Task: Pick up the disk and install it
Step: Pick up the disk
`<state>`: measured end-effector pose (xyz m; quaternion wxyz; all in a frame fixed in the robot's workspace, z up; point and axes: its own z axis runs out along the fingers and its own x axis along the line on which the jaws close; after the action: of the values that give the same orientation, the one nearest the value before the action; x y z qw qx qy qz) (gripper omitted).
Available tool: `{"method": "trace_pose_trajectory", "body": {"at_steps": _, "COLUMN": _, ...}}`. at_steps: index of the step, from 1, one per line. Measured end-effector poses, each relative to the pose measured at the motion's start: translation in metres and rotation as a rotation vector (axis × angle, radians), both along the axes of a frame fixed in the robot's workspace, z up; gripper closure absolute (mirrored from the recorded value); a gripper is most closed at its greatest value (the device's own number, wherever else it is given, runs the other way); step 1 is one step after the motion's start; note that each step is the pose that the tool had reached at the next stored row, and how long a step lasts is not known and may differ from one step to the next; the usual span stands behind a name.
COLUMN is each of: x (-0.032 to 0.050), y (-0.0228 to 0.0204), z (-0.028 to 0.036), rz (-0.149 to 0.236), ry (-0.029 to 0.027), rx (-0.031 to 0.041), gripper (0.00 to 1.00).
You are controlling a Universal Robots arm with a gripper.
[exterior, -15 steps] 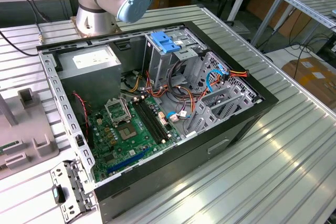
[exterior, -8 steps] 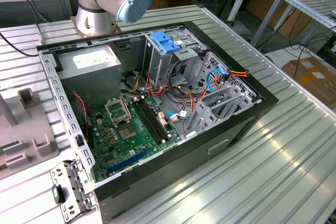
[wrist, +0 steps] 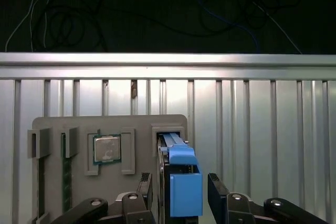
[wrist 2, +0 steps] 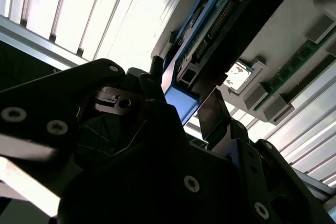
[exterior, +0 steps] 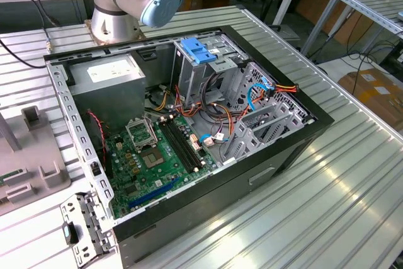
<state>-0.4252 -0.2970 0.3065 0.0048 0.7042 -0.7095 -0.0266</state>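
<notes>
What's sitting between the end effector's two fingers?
The disk, standing on edge in the grey holder; the first wrist view shows it.

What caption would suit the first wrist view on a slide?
Open claw straddling the disk, which stands on edge in a slot of the grey holder beside a processor chip.
</notes>
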Motion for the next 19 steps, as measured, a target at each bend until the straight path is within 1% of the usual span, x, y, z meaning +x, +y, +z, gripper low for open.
{"method": "trace_pose_trajectory", "body": {"at_steps": 11, "x": 0.0000, "y": 0.0000, "z": -0.0057, "rz": 0.000, "ry": -0.0001, "rx": 0.0000, "gripper": 0.46}}
{"method": "trace_pose_trajectory", "body": {"at_steps": 15, "x": -0.0003, "y": 0.0000, "z": -0.0090, "rz": 0.000, "ry": 0.0000, "rx": -0.0001, "gripper": 0.46}}
{"method": "trace_pose_trajectory", "body": {"at_steps": 19, "x": -0.0004, "y": 0.0000, "z": -0.0136, "rz": 0.000, "ry": 0.0000, "rx": 0.0000, "gripper": 0.46}}
